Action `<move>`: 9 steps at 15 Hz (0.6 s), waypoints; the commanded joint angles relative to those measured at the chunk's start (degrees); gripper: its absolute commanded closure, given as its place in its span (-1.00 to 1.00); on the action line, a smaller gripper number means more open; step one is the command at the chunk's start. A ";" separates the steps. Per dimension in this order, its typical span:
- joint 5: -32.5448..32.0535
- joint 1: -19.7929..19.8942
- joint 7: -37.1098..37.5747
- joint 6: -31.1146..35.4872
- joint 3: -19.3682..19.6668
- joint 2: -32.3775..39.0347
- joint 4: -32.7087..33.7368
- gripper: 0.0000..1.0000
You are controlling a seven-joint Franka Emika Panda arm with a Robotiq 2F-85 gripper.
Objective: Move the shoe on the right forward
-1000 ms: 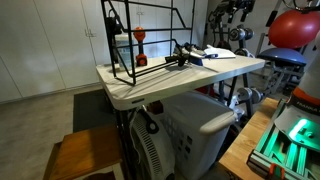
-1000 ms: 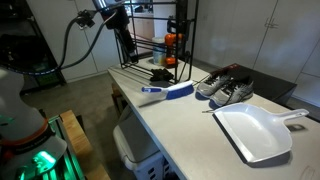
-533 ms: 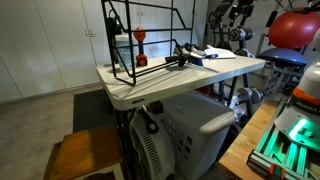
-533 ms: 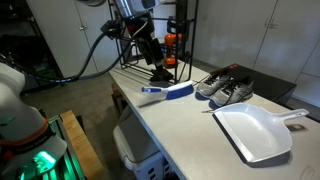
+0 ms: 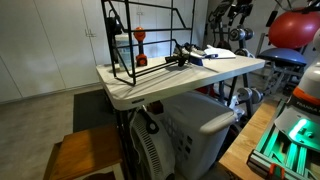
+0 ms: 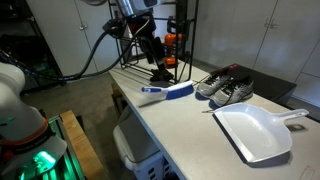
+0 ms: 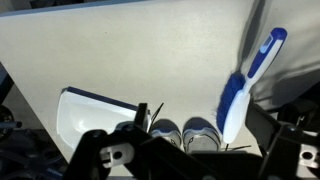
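We see the black two-finger gripper [image 6: 157,66] well above the white rectangular table [image 6: 180,128], well apart from the black wire rack [image 6: 187,45]. In the wrist view its fingers [image 7: 100,150] stand wide apart and hold nothing. The two small grey sneakers with whitish soles [image 6: 225,89] lie side by side, touching, well apart from the gripper, between the blue-and-white brush [image 6: 170,92] and the white plastic dustpan [image 6: 255,132].

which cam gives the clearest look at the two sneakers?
An exterior view: the sneakers sit side by side in full, unobstructed, near the dustpan. The wrist view shows them only partly, low in the frame. In an exterior view past the wire rack, they are small and partly hidden.
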State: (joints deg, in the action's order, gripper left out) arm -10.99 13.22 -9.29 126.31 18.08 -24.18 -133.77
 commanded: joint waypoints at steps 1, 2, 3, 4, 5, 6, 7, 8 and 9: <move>4.83 -0.54 -0.07 0.46 0.75 7.58 5.99 -1.00; 7.13 -0.85 -0.19 -0.21 1.20 9.81 7.90 -1.00; 10.26 -1.26 -1.08 -0.49 1.93 12.52 10.09 -1.00; 13.28 -1.38 -2.02 -1.39 2.48 15.49 12.51 -1.00; 15.77 -0.98 -1.22 -1.76 2.61 18.48 14.70 -1.00; 17.80 -0.58 -2.08 -2.41 2.77 21.18 16.62 -1.00; 20.02 -0.07 -2.19 -3.02 2.73 24.09 18.72 -1.00; 22.05 0.62 -1.50 -2.49 2.57 27.03 20.62 -1.00; 24.39 1.37 -0.96 -2.82 2.35 29.93 22.86 -1.00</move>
State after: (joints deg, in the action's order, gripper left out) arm 7.16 13.13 -10.10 125.98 20.24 -3.72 -118.82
